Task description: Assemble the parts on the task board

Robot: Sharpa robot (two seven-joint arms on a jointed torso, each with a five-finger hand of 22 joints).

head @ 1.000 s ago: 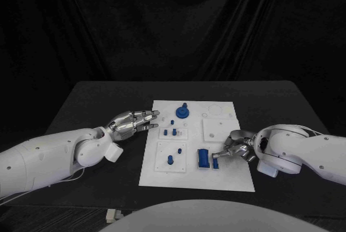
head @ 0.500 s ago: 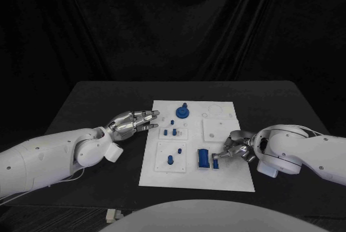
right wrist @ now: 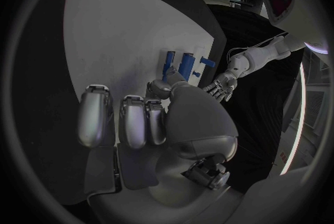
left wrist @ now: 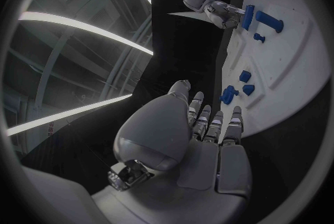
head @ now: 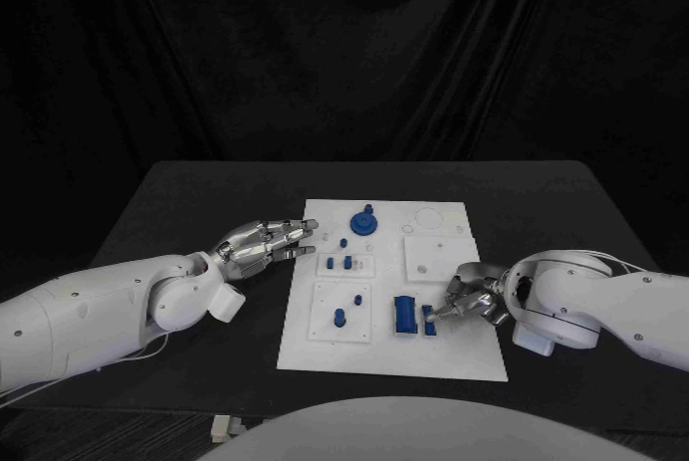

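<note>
The white task board [head: 462, 356] lies in the middle of the table. Near its front right, a blue block [head: 406, 315] stands beside a thin blue bar [head: 429, 323]. My right hand [head: 468, 297] reaches in from the board's right edge and touches that bar with a fingertip; the left wrist view shows the right hand [left wrist: 219, 12] on the end of the bar [left wrist: 247, 16]. My left hand [head: 267, 243] hovers at the board's left edge with fingers stretched out and apart, holding nothing. A blue round part with a knob [head: 364, 221] stands at the board's far side.
Small blue pegs [head: 342, 264] stand in the board's left column, and two more [head: 346, 312] sit on a raised white plate nearer me. A white square plate [head: 435, 255] lies far right on the board. Bare black table [head: 172, 212] surrounds the board.
My right hand has shifted slightly toward the front of the board, still at the thin blue bar. The left hand has not moved.
</note>
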